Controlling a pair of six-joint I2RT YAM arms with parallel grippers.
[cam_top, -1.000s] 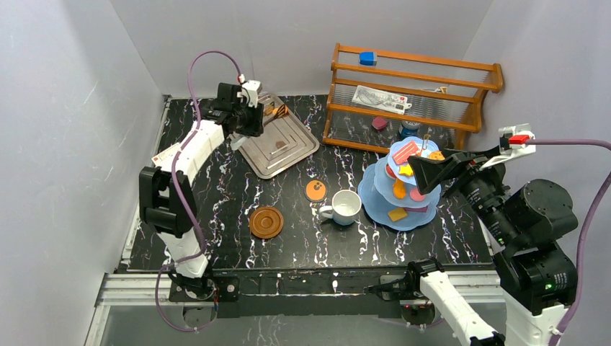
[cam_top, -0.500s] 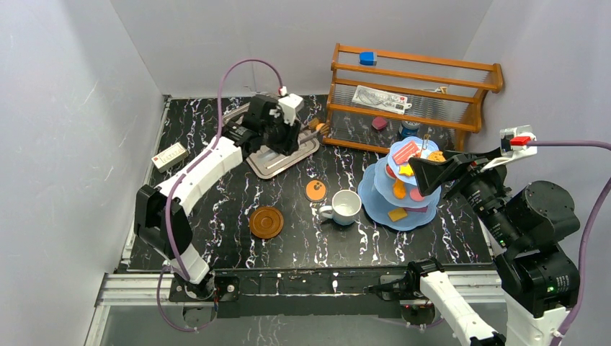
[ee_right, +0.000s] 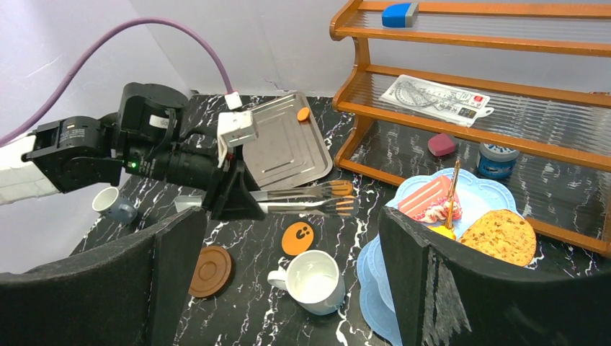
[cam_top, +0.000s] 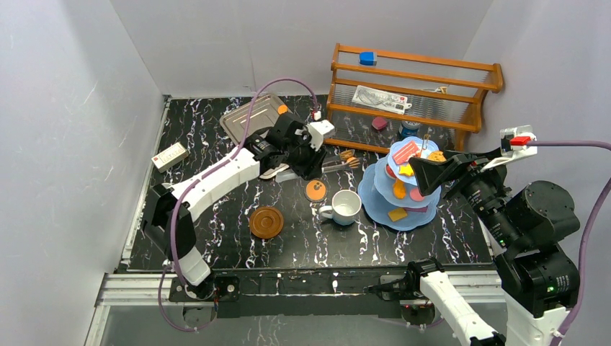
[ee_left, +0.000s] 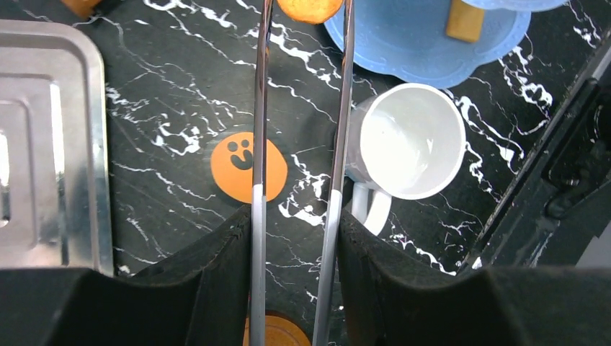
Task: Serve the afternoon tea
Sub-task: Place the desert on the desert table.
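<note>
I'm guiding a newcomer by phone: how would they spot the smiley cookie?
Find the light-blue three-tier stand on the right, then the white mug left of it. The cookie lies flat just left of the mug. It alone is orange with a smiley face; the nearby saucer is larger and brown.

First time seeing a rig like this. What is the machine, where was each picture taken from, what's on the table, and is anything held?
Two robot arms stand at the table's near edge, each ending in a two-finger pincer. One picture looks down from above and behind them; the other two come from a camera on each wrist. On the black marbled table lie a white mug, a round orange smiley cookie, a round brown saucer, a light-blue three-tier stand carrying toy pastries, a silver metal tray and a wooden shelf. The left pincer is closed on silver metal tongs; an orange piece shows at their tips. The right pincer is open, holding nothing, near the stand.
</note>
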